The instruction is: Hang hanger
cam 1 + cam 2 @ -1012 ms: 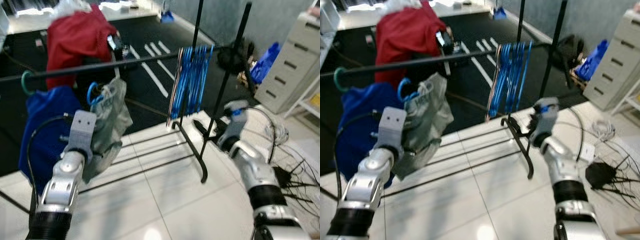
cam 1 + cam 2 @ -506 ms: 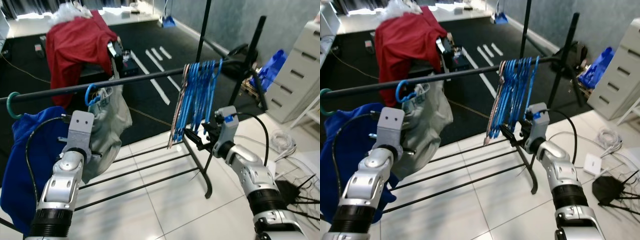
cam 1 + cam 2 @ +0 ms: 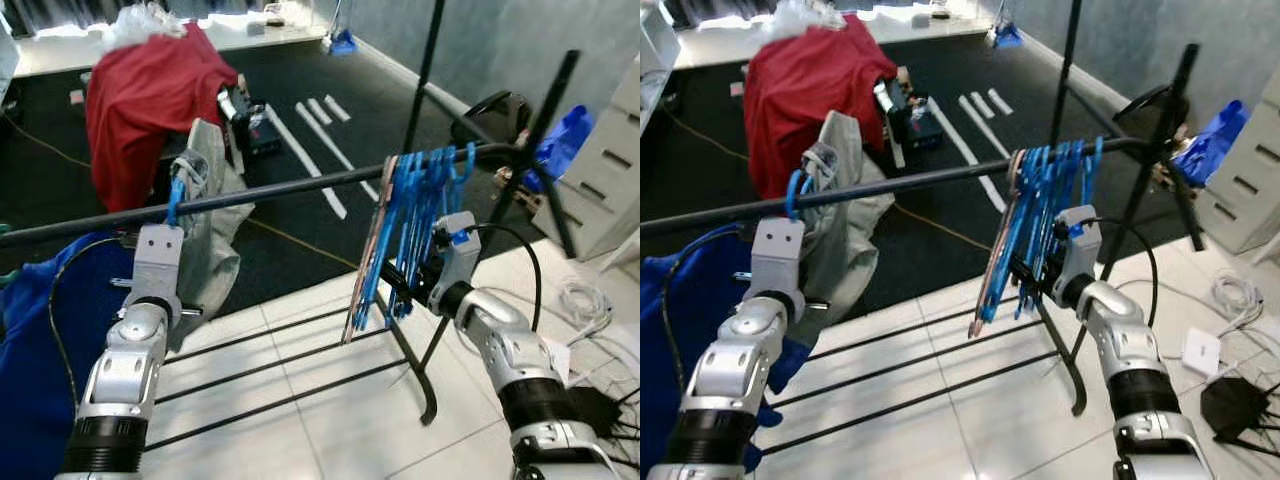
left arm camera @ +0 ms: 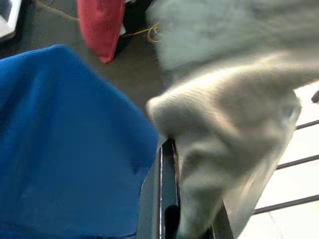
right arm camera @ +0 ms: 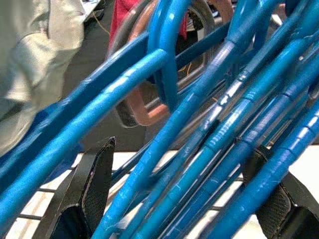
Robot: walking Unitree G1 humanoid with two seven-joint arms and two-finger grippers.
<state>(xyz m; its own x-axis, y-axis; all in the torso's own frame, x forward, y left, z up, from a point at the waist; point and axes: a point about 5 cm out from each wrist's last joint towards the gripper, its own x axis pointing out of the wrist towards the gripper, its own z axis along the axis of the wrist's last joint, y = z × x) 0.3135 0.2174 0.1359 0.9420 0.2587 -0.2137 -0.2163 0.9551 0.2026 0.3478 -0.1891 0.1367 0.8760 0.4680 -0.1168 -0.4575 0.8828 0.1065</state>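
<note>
A black rail (image 3: 290, 186) crosses the view. A bunch of several blue hangers (image 3: 410, 225) hangs on it at the right. My right gripper (image 5: 184, 199) is open, and its fingers (image 5: 94, 184) stand on either side of the bunch's lower bars. A grey garment (image 3: 205, 205) hangs from a blue hanger hook (image 3: 176, 195) on the rail at the left. My left gripper (image 4: 192, 219) is pressed into the garment's grey cloth and shut on it. A blue garment (image 3: 50, 330) hangs beside it, further left.
The rack's upright posts (image 3: 425, 70) and low floor bars (image 3: 270, 372) stand on white tiles. A red cloth (image 3: 150, 85) lies draped further back on dark carpet. White drawers (image 3: 615, 190), a blue bag (image 3: 565, 130) and loose cables (image 3: 600, 400) are at the right.
The whole view has shifted. My right gripper has moved from below and beside the blue hangers in among them. The grey garment now sits bunched higher at the rail.
</note>
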